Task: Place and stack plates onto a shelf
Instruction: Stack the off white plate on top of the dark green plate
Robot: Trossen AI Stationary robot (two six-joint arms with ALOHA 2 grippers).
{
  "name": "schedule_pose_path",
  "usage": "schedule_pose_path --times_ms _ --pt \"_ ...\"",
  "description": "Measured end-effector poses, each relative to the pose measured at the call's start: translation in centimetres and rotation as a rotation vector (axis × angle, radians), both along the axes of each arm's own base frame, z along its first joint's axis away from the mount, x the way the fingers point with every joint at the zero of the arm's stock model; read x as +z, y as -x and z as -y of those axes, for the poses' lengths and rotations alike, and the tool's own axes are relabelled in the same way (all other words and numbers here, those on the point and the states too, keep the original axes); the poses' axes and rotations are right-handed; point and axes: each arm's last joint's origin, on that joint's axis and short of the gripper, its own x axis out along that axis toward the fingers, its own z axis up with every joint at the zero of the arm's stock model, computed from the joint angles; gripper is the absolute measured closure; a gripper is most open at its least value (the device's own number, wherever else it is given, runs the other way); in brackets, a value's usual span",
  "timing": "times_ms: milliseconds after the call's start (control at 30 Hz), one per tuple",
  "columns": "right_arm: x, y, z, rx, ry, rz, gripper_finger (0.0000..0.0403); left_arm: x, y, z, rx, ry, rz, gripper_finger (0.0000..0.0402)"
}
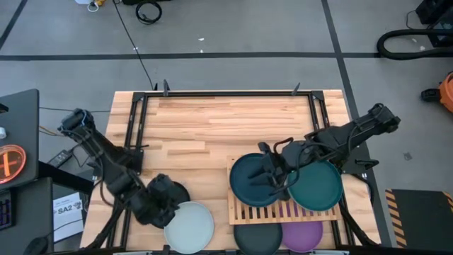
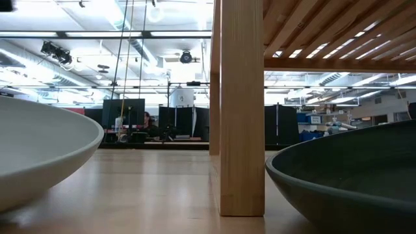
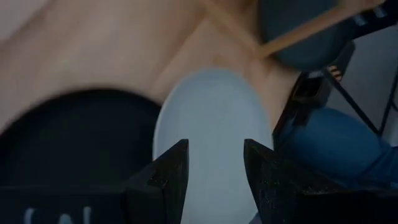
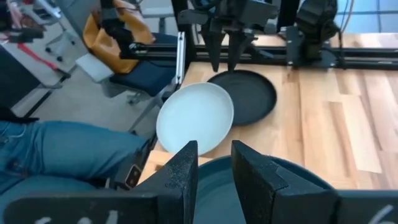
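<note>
Two plates lay on the shelf point(image 1: 283, 209) in the high view — a dark teal plate point(image 1: 253, 179) and a green-teal plate point(image 1: 316, 186) — so the stacking was, I judge, partly done. A dark plate point(image 1: 257, 237) and a purple plate point(image 1: 302, 235) sat under the shelf; a pale plate point(image 1: 190, 226) and a black plate point(image 1: 175, 193) waited on the table point(image 1: 212, 127). Low view: only two plate rims and a shelf post. Left wrist view: the left hand point(image 3: 214, 167), fingers apart, hovered over the pale plate, empty. Right wrist view: the right hand point(image 4: 213, 163) hovered over the dark teal plate — not clamped on it
</note>
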Motion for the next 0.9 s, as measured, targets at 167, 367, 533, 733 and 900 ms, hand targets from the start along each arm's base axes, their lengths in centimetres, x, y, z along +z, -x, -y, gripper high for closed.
schedule_pose_path --times_ms 167,367,533,733,900 --pt "-0.2 -0.2 -0.1 0.005 0.003 -0.008 0.03 -1.5 0.9 1.7 0.038 0.049 -0.107 0.0241" --pt "-0.2 -0.2 -0.1 0.025 0.035 0.011 0.03 -3.6 1.0 3.1 0.068 0.045 -0.204 0.0241" --pt "-0.1 -0.2 -0.1 0.025 0.035 0.013 0.03 -5.2 0.8 3.6 0.082 0.012 -0.274 0.0241" --pt "-0.1 -0.2 -0.1 0.024 0.036 0.013 0.03 -6.7 0.4 4.1 0.095 -0.036 -0.312 0.0241" --pt "-0.1 -0.2 -0.1 0.023 0.036 0.013 0.03 -7.8 0.2 4.4 0.098 -0.066 -0.34 0.0241"
